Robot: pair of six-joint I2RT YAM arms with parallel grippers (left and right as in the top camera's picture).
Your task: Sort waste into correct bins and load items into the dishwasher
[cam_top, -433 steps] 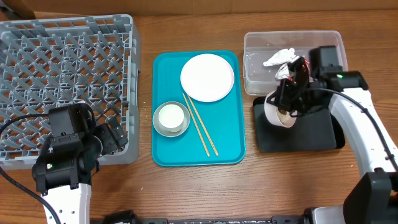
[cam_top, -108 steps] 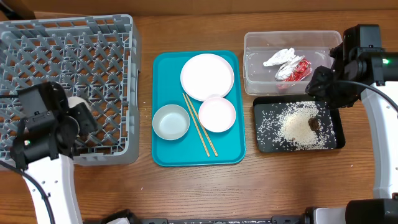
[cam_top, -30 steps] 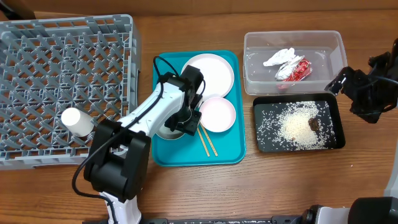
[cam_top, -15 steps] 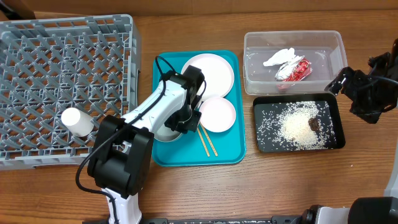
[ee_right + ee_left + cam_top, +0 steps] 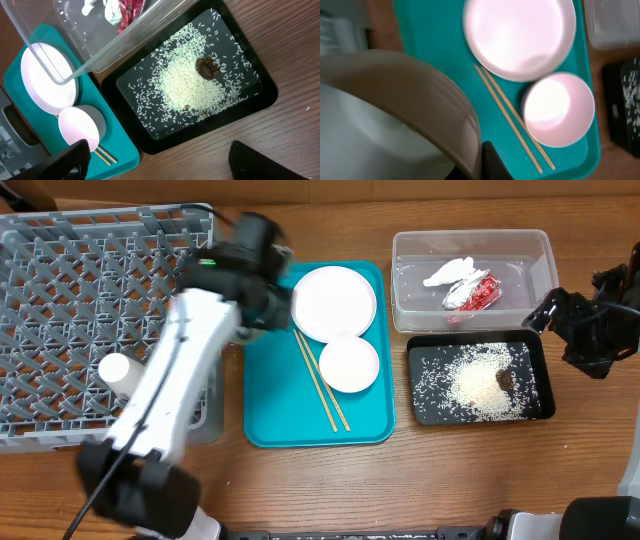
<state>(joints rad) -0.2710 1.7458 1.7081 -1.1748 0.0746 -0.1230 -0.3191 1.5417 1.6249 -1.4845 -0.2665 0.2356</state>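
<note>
Overhead view: the left arm is blurred over the gap between the teal tray (image 5: 268,412) and the dish rack (image 5: 90,275). The left gripper (image 5: 262,298) is lost in that blur, so its load cannot be made out here. The small white cup (image 5: 118,372) is lying in the rack. The plate (image 5: 333,302), the white-pink bowl (image 5: 349,364) and the chopsticks (image 5: 322,382) are left on the teal tray. The tissue (image 5: 449,272) and the wrapper (image 5: 476,292) are seen in the clear tub (image 5: 405,305), and the rice (image 5: 480,385) and the brown lump (image 5: 505,379) in the black tray (image 5: 425,412). The right gripper (image 5: 572,338) is parked beside both bins.

Left wrist view: the grey metal bowl (image 5: 395,115) is clamped by its rim in closed jaws and fills the lower left. The step in hand is judged to be loading it into the rack. A thin, smooth rim is likely to slip, so the clamp is best kept firm and the swing gentle. The raised rack wall should be cleared with margin, and a spot well apart from the cup chosen. The bowl is best released only once it is borne by the lattice.

Right wrist view: the right gripper's fingers are spread wide, nothing is held, and the black tray with the rice is seen below.
</note>
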